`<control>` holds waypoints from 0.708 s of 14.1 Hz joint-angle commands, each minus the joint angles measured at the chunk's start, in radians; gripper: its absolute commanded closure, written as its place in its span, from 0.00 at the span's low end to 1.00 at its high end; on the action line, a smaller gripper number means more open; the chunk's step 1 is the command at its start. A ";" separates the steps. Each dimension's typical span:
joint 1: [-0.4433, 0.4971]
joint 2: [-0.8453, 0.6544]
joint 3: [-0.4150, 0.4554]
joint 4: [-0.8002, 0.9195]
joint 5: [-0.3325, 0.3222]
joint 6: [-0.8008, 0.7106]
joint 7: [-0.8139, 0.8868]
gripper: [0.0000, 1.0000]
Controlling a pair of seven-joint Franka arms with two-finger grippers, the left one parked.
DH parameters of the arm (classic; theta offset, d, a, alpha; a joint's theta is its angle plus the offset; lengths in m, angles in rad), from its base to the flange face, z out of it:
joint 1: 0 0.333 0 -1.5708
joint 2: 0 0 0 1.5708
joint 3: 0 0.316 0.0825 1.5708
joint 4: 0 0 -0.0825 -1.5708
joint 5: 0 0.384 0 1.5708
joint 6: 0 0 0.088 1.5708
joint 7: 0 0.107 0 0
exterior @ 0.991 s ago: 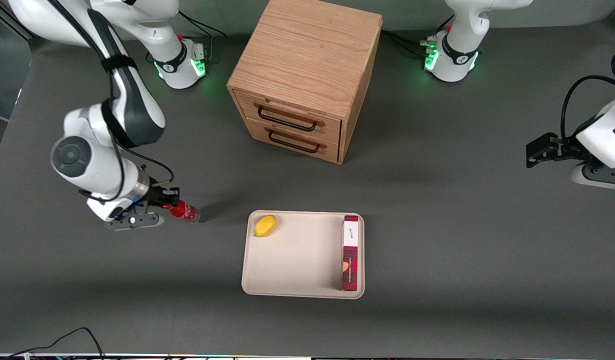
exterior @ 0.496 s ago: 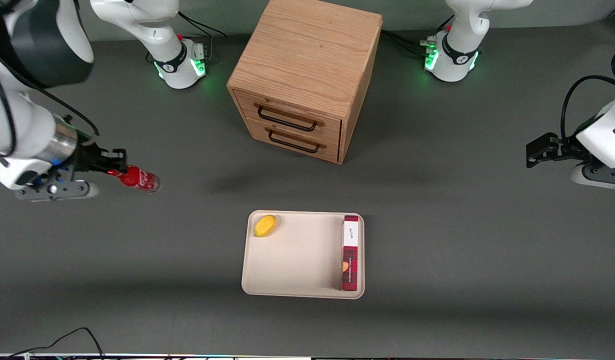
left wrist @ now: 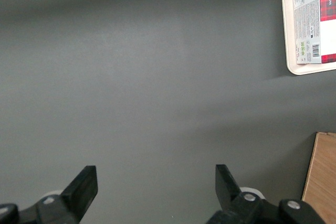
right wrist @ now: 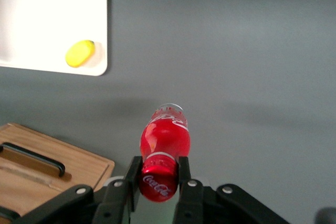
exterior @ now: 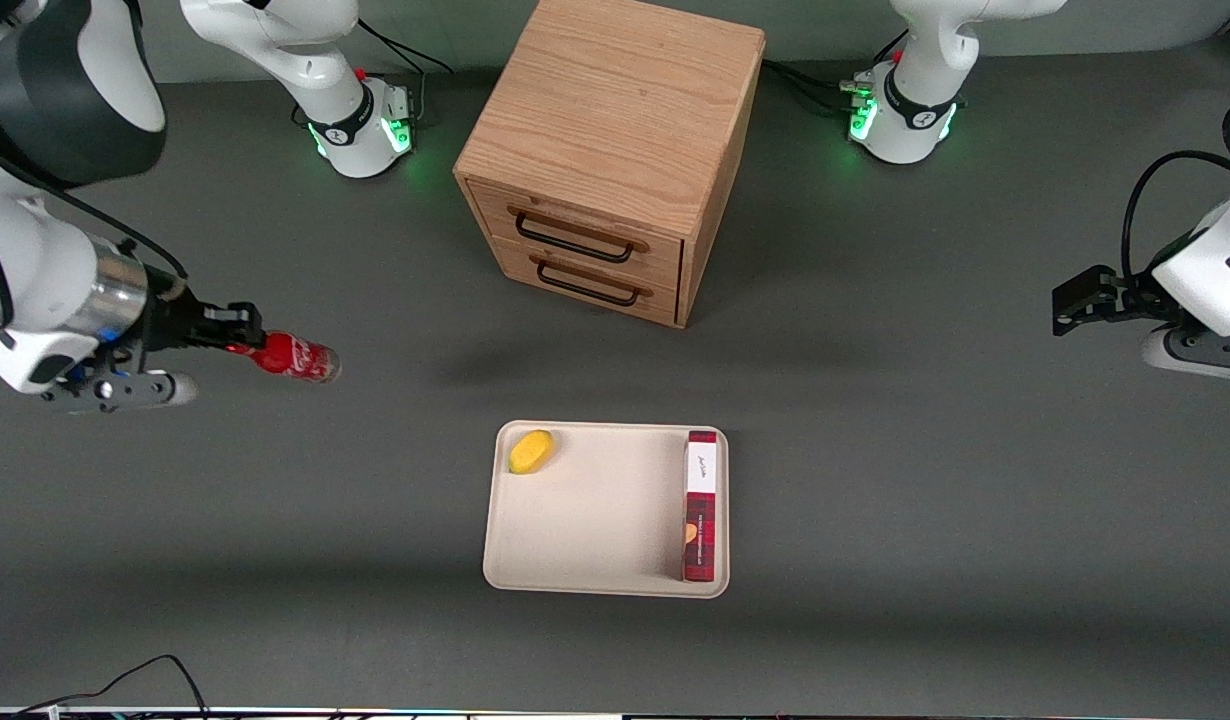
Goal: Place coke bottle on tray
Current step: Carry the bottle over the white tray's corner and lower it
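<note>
The small red coke bottle with its red cap and white script hangs in the air above the grey table, well apart from everything on it, toward the working arm's end. The black two-finger gripper is clamped on its cap end, so the bottle's body juts out past the fingertips. The large cream-beige rectangular tray lies nearer the front camera, carrying a yellow lemon-shaped object and a long red plaid box.
</note>
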 commanded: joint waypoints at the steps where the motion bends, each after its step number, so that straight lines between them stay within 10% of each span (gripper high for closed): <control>1: 0.078 0.076 -0.007 0.078 0.008 0.076 0.008 1.00; 10: 0.234 0.390 -0.013 0.228 -0.139 0.440 0.004 1.00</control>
